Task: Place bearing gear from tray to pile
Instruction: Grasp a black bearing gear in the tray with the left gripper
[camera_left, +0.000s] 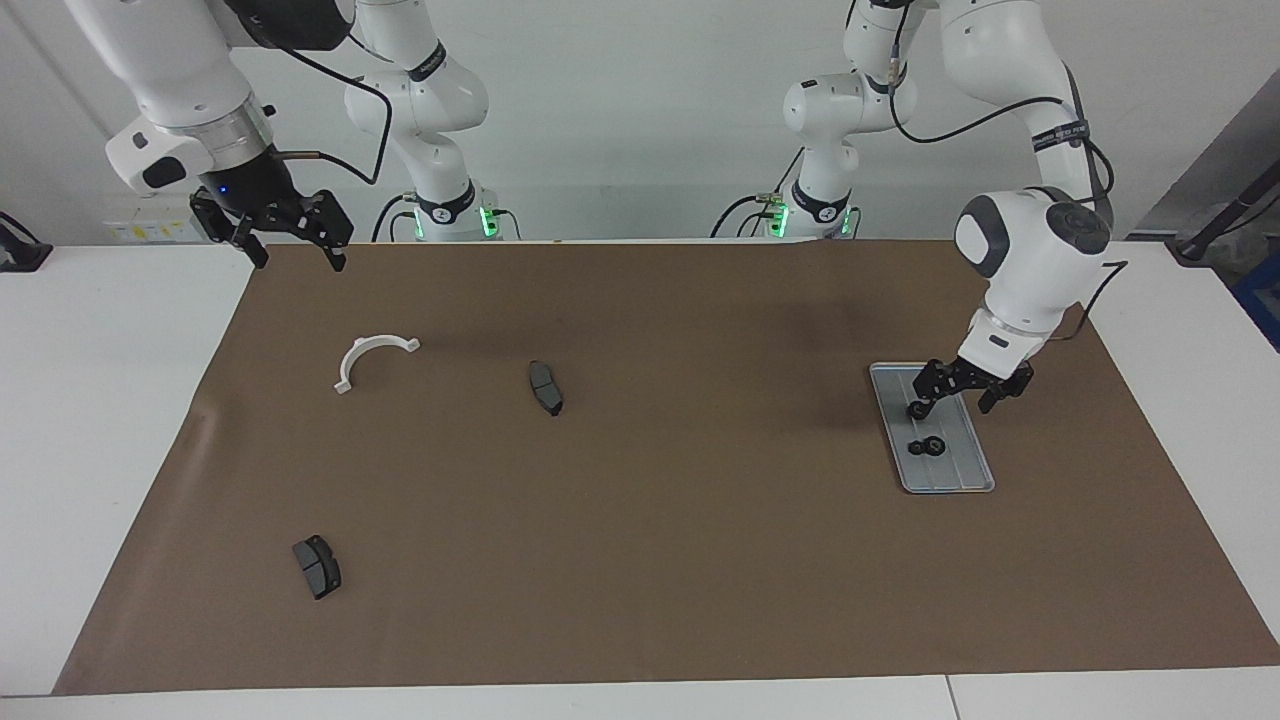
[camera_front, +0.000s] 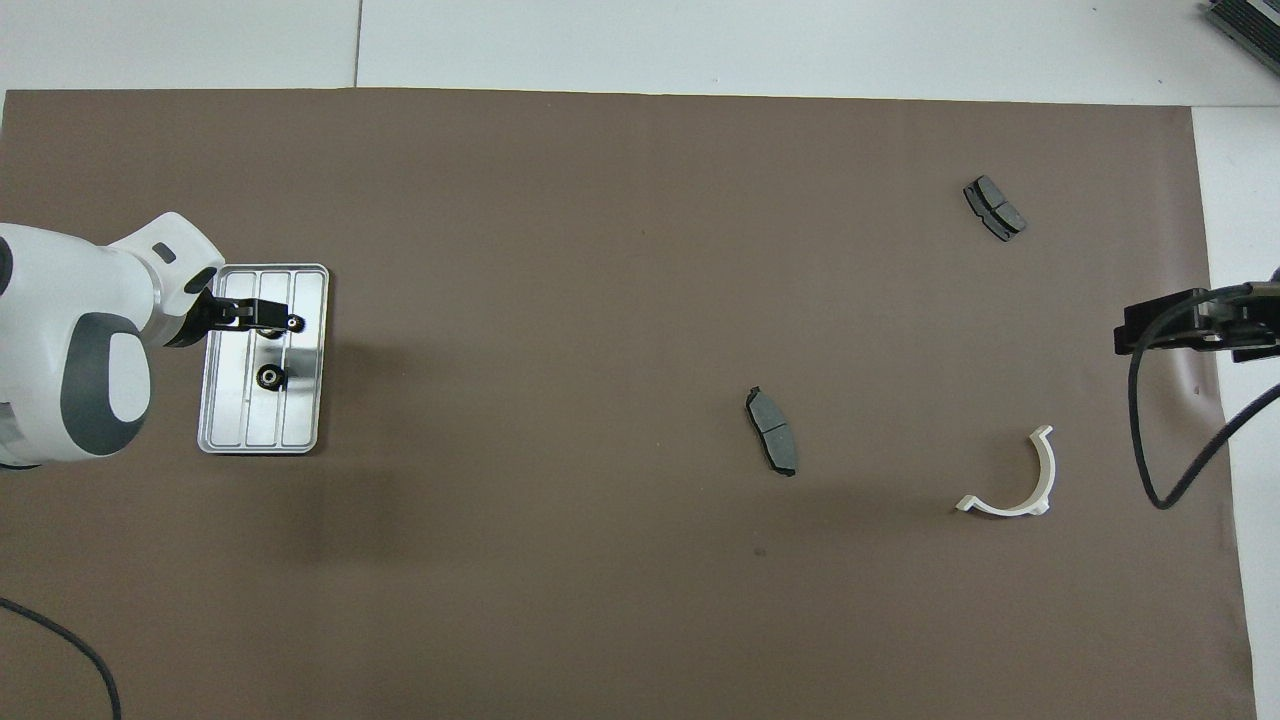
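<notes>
The silver ridged tray (camera_left: 955, 472) lies on the brown mat toward the left arm's end; it also shows in the overhead view (camera_front: 300, 420). Three small black gears (camera_left: 927, 446) lie on it, two of them side by side, and one gear (camera_front: 270, 377) is plain from overhead. My left gripper (camera_left: 953, 402) is open and empty, low over the tray's half farther from the robots, just above the gears; it also shows from overhead (camera_front: 255, 316). My right gripper (camera_left: 292, 255) is open, raised and waiting over the middle of the mat's edge at its own end, and shows from overhead too (camera_front: 1180, 322).
The pile's parts lie scattered toward the right arm's end: a white half-ring bracket (camera_left: 372, 358) (camera_front: 1010, 480), one dark brake pad (camera_left: 546, 387) (camera_front: 772, 445) mid-mat, another (camera_left: 317, 566) (camera_front: 994, 208) farther from the robots. No gears lie among them.
</notes>
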